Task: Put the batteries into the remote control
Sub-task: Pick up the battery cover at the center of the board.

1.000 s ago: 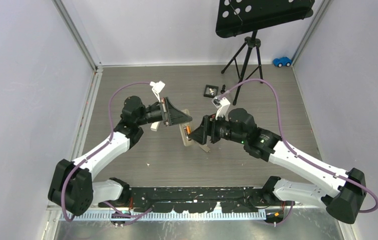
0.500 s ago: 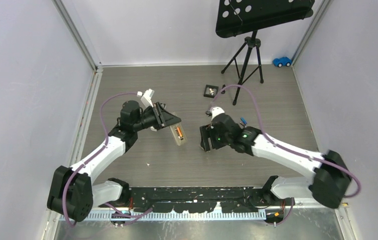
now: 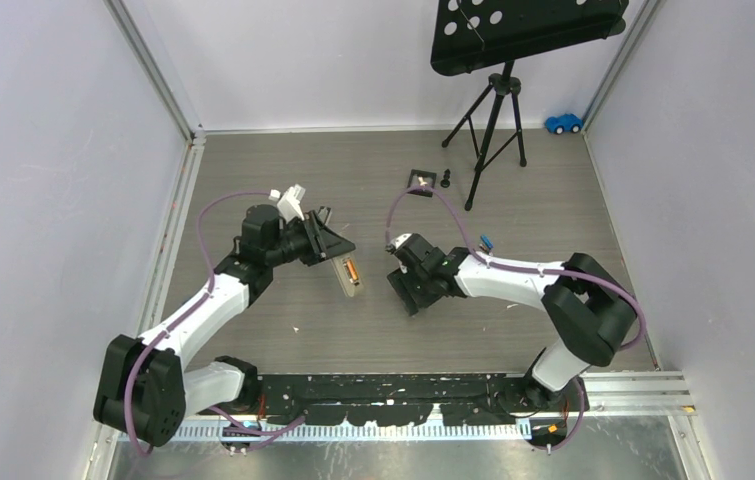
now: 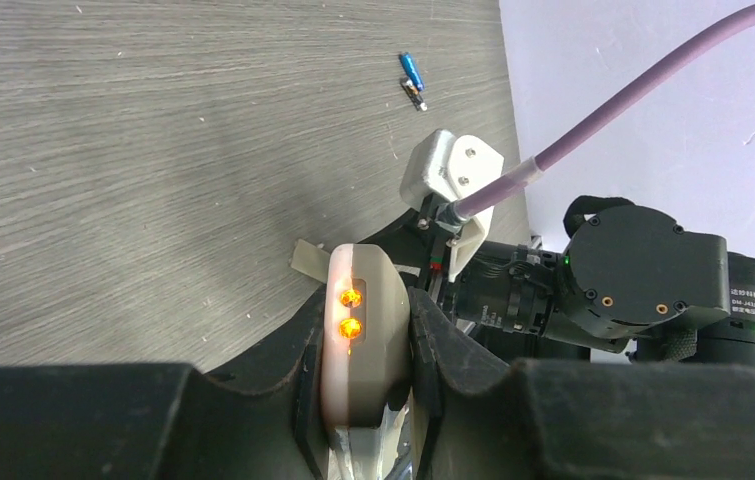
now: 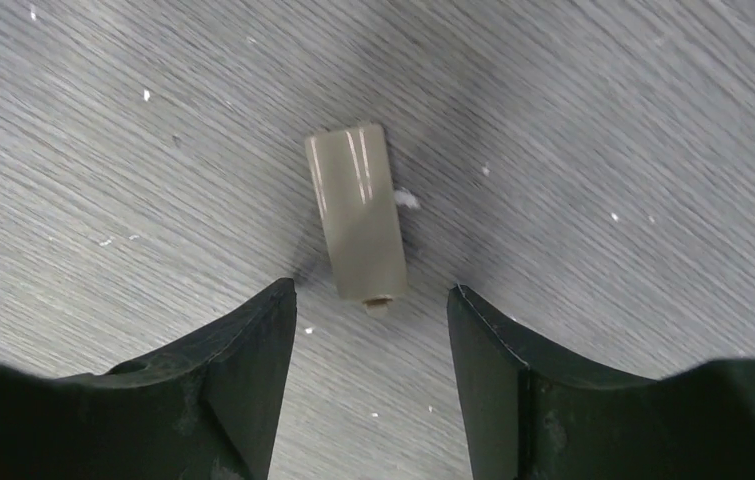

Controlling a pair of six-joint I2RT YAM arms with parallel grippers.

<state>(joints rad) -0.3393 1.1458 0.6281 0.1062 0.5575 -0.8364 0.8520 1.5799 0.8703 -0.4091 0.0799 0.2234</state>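
Lowered right end effector [image 5: 371, 292], open, hides cover [image 5: 355, 210] from overhead view; left end effector [image 4: 366, 335] grips remote [image 4: 361, 290].

Top cam overlooks the whole tabletop [image 3: 553, 210]; right wrist cam stares close down past its fingers [image 5: 243, 380], left one catches the right arm [image 4: 643, 280].

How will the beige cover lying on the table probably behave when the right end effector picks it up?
The cover looks like thin plastic, so probably light and stiff. Its glossy face may slip in a grip. Lying flat on the table, it would likely slide, not roll, if pushed.
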